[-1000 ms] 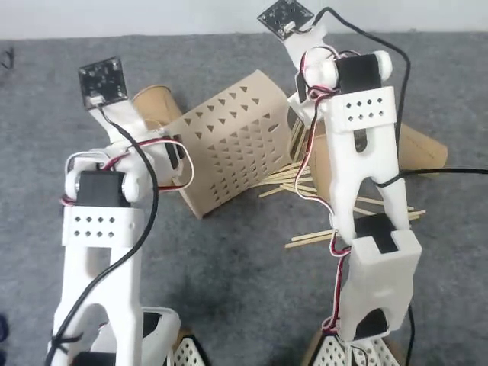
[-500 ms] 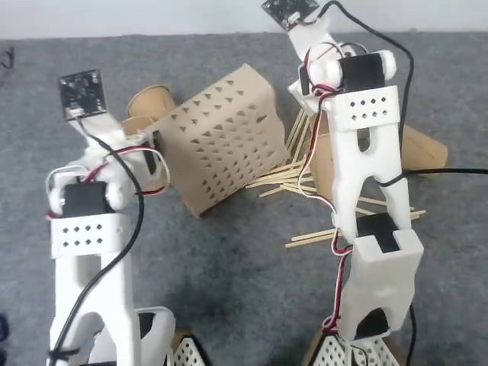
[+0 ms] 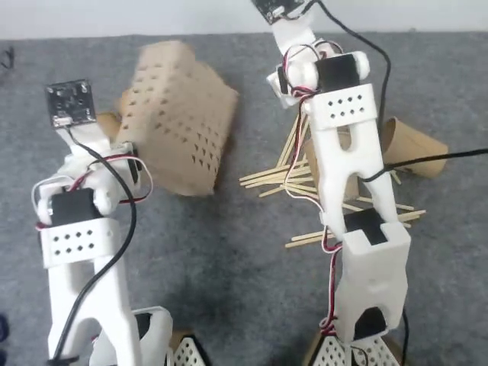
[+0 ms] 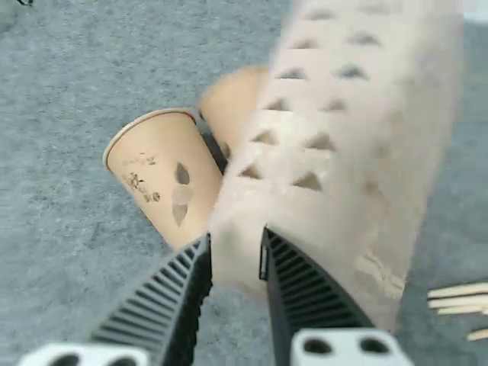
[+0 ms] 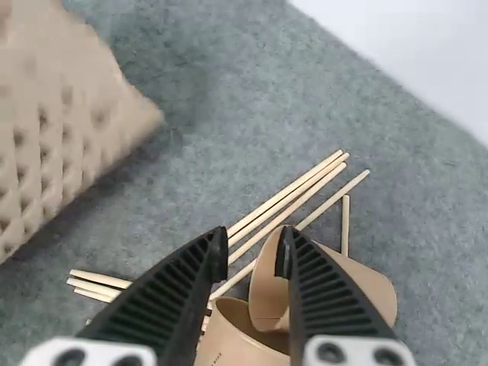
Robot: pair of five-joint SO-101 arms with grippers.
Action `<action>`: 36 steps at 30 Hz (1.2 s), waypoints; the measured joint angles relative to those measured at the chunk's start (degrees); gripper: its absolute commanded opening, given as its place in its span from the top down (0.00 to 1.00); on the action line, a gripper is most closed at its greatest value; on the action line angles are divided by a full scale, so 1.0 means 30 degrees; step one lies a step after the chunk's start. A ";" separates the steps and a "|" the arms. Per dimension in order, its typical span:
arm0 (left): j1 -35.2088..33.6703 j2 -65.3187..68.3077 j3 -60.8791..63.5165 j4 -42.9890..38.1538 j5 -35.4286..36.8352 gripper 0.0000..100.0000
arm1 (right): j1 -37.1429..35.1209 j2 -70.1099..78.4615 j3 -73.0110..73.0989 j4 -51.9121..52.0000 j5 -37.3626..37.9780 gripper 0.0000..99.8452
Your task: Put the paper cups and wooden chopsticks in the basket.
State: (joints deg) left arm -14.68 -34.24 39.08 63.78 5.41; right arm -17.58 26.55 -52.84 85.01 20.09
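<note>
My left gripper [image 4: 235, 240] is part open beside the perforated tan basket [image 4: 358, 130], which is tipping on the carpet [image 3: 179, 114]. Two paper cups lie beside it: one on its side [image 4: 156, 187], another behind it [image 4: 232, 103], seen by the left arm as a cup [image 3: 105, 122]. My right gripper [image 5: 252, 236] is part open above a paper cup [image 5: 320, 305] that lies over the wooden chopsticks [image 5: 293, 198]. Chopsticks [image 3: 278, 179] are scattered under the right arm. A further cup [image 3: 412, 149] lies at the far right.
Grey carpet [image 3: 229, 259] covers the table, with open floor in front of the basket. A pale wall [image 3: 152, 15] runs along the back. The arms' bases [image 3: 358, 343] stand at the near edge.
The left arm has pulled back to the left and the basket has tipped up and leftward. The right arm has shifted slightly left over the chopsticks.
</note>
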 measured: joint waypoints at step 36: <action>0.1436 0.0674 0.5773 0.1495 -0.7560 0.87 | -0.0410 -0.0059 0.0674 0.1553 0.0850 0.88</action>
State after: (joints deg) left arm -10.37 -32.22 56.40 68.26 -17.27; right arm -18.81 26.37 -50.81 89.67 22.64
